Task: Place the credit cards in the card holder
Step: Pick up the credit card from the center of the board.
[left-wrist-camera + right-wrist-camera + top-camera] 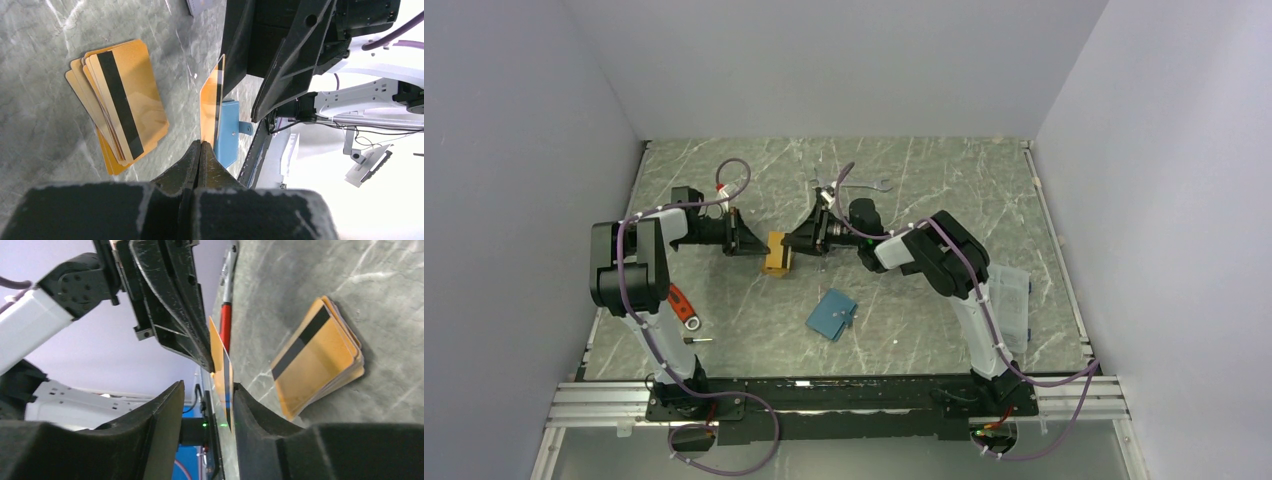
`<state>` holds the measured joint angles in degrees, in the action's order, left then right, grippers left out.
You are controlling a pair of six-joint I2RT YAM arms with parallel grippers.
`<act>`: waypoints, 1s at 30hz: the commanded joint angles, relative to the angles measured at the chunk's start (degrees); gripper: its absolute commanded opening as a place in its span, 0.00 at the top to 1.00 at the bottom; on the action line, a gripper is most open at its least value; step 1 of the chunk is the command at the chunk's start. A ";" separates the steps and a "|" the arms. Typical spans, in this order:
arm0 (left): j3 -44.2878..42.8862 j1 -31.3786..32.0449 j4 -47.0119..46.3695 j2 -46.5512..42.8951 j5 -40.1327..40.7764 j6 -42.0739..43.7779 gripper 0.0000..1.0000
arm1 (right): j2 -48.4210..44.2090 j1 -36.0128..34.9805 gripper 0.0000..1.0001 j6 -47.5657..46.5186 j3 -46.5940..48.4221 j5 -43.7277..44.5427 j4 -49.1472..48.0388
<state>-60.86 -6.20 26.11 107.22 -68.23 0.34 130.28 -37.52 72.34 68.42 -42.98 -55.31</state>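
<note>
Edgewise, a thin glossy orange card (209,100) is pinched by the left hand (201,145), right hand (207,389) open astride it.

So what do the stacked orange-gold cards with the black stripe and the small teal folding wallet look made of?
Stacked orange-gold cards: thin, stiff plastic by the look, smooth with a slight sheen. Small teal folding wallet: probably leather or imitation, matte, with a snap tab; unclear which.
</note>
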 commanded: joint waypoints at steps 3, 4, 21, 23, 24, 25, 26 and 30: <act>0.09 0.04 -2.29 -1.59 -3.56 -1.60 1.00 | 2.01 0.29 0.68 7.90 -0.03 -3.09 -14.66; 0.17 0.09 -2.44 -1.72 -3.70 -2.30 1.00 | 2.16 0.26 0.71 8.59 0.03 -3.27 -15.65; -0.09 1.54 -1.27 -6.51 -7.26 -3.59 1.00 | -1.32 -1.13 1.00 4.77 1.31 -3.97 -10.34; 0.13 1.54 -1.47 -7.07 -7.32 -3.67 1.00 | -1.38 -1.44 1.00 5.31 1.79 -4.39 -11.29; 0.29 1.54 -1.64 -7.23 -7.42 -3.79 1.00 | -1.47 -1.68 0.96 5.47 2.11 -4.66 -11.38; 0.45 1.54 -1.79 -7.47 -7.55 -3.97 1.00 | -1.70 -1.95 0.94 4.91 2.49 -4.94 -10.77; 0.55 1.54 -1.85 -7.67 -7.59 -4.13 1.00 | -2.10 -2.25 0.93 4.22 2.72 -4.95 -9.78; 0.89 1.54 -1.85 -8.86 -8.00 -4.03 1.00 | -3.61 -2.79 0.96 2.26 2.81 -4.43 -6.82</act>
<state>-60.20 -5.82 24.95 102.04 -71.18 -3.73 130.93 -37.47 77.32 68.93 -45.78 -62.87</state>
